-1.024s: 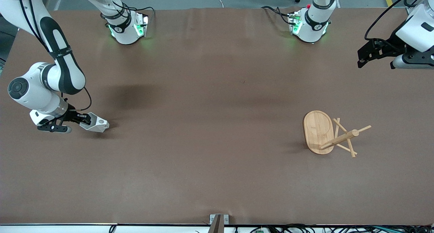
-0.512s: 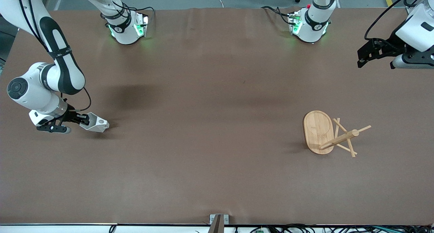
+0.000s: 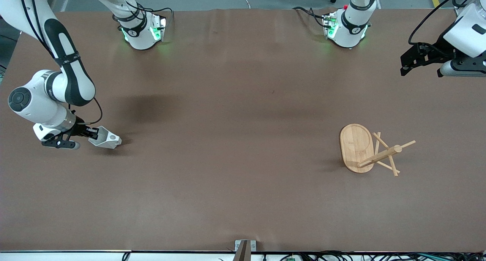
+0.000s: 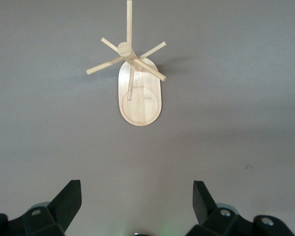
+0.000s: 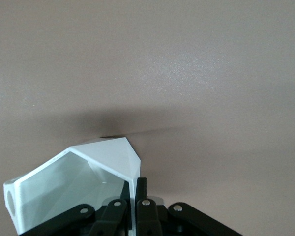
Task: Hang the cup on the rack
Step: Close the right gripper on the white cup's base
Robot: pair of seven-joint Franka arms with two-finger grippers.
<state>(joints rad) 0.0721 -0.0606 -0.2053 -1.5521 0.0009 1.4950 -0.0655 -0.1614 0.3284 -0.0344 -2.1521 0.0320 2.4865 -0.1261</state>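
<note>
The white faceted cup (image 3: 106,140) is upright at the right arm's end of the table. My right gripper (image 3: 92,133) is shut on its rim wall, one finger inside and one outside. In the right wrist view the cup (image 5: 83,174) fills the lower part, with the handle hole at its edge, and the gripper (image 5: 136,185) pinches the wall. I cannot tell whether the cup touches the table. The bamboo rack (image 3: 357,147) stands upright toward the left arm's end. My left gripper (image 3: 404,68) is open and empty, up in the air. In the left wrist view it (image 4: 136,196) looks down toward the rack (image 4: 140,98).
The brown table top (image 3: 235,139) stretches between the cup and the rack with nothing on it. The two arm bases (image 3: 142,31) stand along the edge farthest from the front camera. A small metal bracket (image 3: 245,247) sits at the nearest edge.
My right gripper and the cup have stayed in about the same place. The left arm and the rack have not visibly moved.
</note>
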